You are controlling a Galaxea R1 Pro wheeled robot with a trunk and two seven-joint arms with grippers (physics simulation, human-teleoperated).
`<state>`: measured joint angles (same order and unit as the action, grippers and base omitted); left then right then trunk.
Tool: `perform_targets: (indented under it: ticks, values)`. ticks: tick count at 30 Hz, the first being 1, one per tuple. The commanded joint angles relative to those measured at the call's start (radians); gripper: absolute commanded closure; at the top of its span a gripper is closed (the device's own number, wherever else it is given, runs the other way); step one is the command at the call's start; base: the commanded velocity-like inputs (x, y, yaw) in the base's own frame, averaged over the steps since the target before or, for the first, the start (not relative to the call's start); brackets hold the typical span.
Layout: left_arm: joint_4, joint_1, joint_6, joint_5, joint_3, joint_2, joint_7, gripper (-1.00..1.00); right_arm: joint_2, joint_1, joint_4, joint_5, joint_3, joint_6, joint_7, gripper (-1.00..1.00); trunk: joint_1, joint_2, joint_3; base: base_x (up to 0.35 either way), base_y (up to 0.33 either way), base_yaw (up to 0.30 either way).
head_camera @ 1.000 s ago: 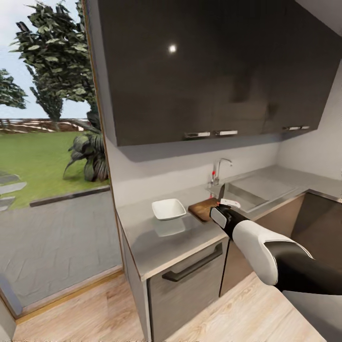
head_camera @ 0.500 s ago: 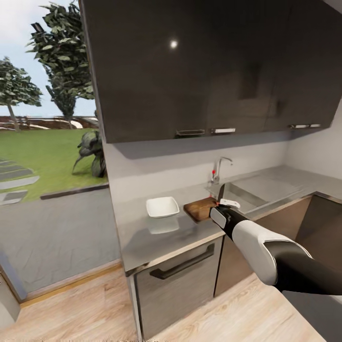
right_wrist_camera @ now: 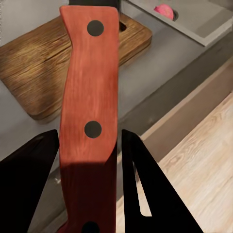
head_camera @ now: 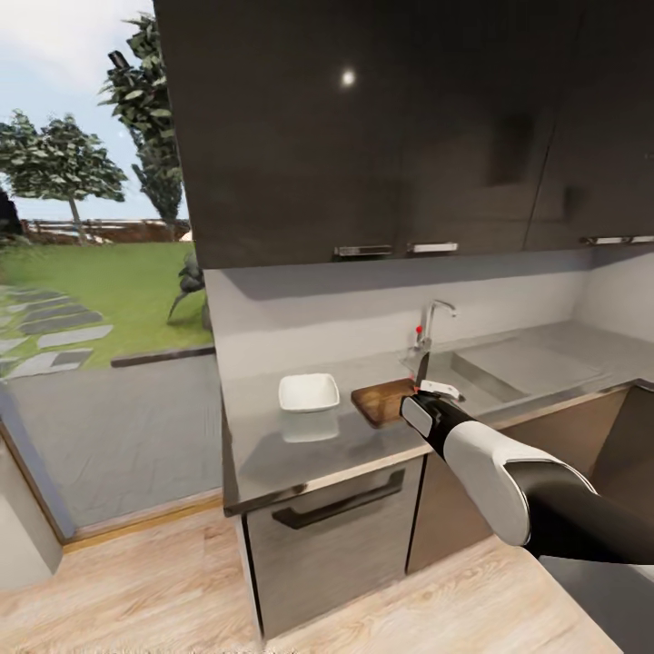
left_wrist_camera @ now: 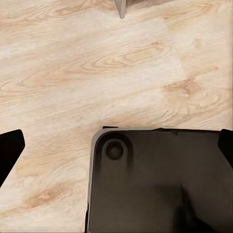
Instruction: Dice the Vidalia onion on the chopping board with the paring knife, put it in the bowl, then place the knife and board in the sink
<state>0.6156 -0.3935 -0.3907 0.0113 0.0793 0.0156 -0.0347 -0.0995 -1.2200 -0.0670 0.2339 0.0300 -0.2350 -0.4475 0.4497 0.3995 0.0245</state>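
White bowl (head_camera: 309, 391) sits left on the countertop (head_camera: 300, 450), chopping board (head_camera: 383, 401) just right of it. Right gripper (head_camera: 427, 391) clasps the paring knife (right_wrist_camera: 90, 121), blade pointing up and away toward the sink (head_camera: 472, 377). Left gripper is open and empty.

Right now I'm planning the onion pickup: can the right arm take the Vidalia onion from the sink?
Probably not yet: the right claw is shut on the paring knife, while the Vidalia onion lies in the sink beyond the chopping board.
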Motion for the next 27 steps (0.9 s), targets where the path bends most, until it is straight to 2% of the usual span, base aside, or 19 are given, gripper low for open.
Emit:
perform_targets:
  ticks: [1, 15, 27]
  values:
    - [0.001, -0.001, -0.001, 0.002, 0.005, 0.001, -0.004, -1.0, 0.0, 0.001, -0.002, 0.001, 0.002, -0.006, -0.003, 1.0, 0.0, 0.001, -0.001, 0.0, -0.316, 0.212]
    - [0.0, -0.001, -0.001, 0.003, 0.005, 0.001, -0.004, -1.0, 0.004, 0.001, -0.002, 0.001, 0.004, -0.006, -0.003, 1.0, 0.0, 0.001, -0.002, 0.0, -0.316, 0.206]
    - [-0.001, -0.001, -0.001, 0.003, 0.004, 0.001, -0.004, -1.0, 0.004, 0.001, -0.003, 0.001, 0.004, -0.006, -0.003, 1.0, 0.0, 0.001, -0.002, 0.0, -0.316, 0.011]
